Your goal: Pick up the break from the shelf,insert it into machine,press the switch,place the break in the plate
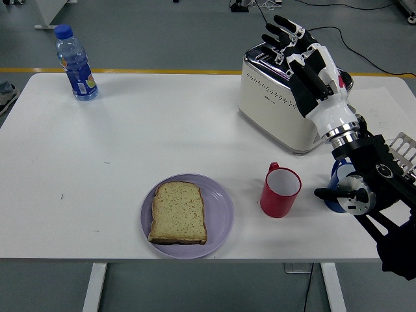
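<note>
Bread (178, 212) lies flat on the lilac plate (223, 209), close to the table's near edge and a little left of centre. It is a single square-cut slice, pale tan and porous across its face, with a darker brown crust showing along the bottom and left edges. The plate's rim shows all round it, widest on the right.

Just to the right of the plate stands a red mug (280, 191), upright, white inside, its handle turned toward the far side. Right of the mug, the robot's black right arm (380, 208) rises from the lower right corner, and a blue object sits partly hidden behind its wrist joint; I cannot tell what it is. At the right edge a metal toast rack (406, 151) peeks out from behind the arm.

Farther back, the cream and chrome toaster (273, 104) sits on the white table (130, 143). The right hand (311, 62) is raised over the toaster's right end, thumb side of the hand towards me, fingers (281, 32) straight and fanned apart, gripping nothing.

Far left, near the table's back edge, a plastic water bottle (75, 63) with a blue cap stands upright, well apart from everything else.
</note>
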Controlling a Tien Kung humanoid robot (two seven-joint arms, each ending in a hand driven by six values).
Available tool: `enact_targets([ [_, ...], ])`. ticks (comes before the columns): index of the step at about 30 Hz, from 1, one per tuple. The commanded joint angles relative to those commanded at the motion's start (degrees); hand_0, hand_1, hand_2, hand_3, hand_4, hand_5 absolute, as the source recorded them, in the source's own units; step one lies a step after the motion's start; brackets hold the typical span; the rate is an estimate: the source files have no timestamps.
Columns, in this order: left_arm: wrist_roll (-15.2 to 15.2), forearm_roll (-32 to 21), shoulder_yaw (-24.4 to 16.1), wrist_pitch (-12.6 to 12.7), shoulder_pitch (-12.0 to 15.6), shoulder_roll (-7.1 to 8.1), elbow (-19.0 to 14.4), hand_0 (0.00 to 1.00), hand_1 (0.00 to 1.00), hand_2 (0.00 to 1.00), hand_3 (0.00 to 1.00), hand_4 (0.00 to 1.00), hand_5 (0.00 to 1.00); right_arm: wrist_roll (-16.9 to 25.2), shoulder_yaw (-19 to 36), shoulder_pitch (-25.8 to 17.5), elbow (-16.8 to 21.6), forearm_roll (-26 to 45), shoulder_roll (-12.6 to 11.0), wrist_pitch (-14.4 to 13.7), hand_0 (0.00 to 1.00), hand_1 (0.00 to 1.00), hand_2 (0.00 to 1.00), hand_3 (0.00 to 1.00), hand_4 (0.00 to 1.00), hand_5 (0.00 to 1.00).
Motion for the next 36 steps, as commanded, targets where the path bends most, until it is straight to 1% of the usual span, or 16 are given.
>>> enact_targets([
  [9, 0.19, 0.92, -0.47, -0.11, 0.32, -0.07, 0.00, 0.691, 0.707, 0.692, 0.565, 0.287, 0.823, 0.38, 5.08, -3.96, -0.10, -0.49, -0.75, -0.31, 0.828, 0.773, 0.762, 0.726, 0.549, 0.367],
  [11, 0.20, 0.97, -0.49, -0.11, 0.34, -0.07, 0.00, 0.691, 0.707, 0.692, 0.565, 0.287, 0.823, 0.41, 5.36, -4.15, -0.11, -0.52, -0.78, -0.34, 0.828, 0.773, 0.762, 0.726, 0.549, 0.367],
  [23, 0.47, 2.06, -1.08, -0.32, 0.89, -0.14, 0.00, 0.691, 0.706, 0.691, 0.565, 0.287, 0.824, 0.86, 11.77, -8.80, 0.05, -0.74, -2.34, -0.69, 0.828, 0.772, 0.759, 0.723, 0.538, 0.357],
  [30, 0.47, 2.37, -1.23, -0.37, 1.26, -0.23, 0.00, 0.691, 0.707, 0.691, 0.565, 0.286, 0.824, 0.79, 14.19, -11.63, 0.15, -0.32, -3.11, -0.53, 0.828, 0.771, 0.758, 0.721, 0.533, 0.349],
  [36, 0.41, 2.14, -1.11, -0.34, 1.30, -0.31, 0.00, 0.690, 0.705, 0.691, 0.565, 0.288, 0.826, 0.83, 16.32, -13.47, 0.05, 0.02, -3.28, -0.40, 0.829, 0.770, 0.758, 0.721, 0.531, 0.346],
])
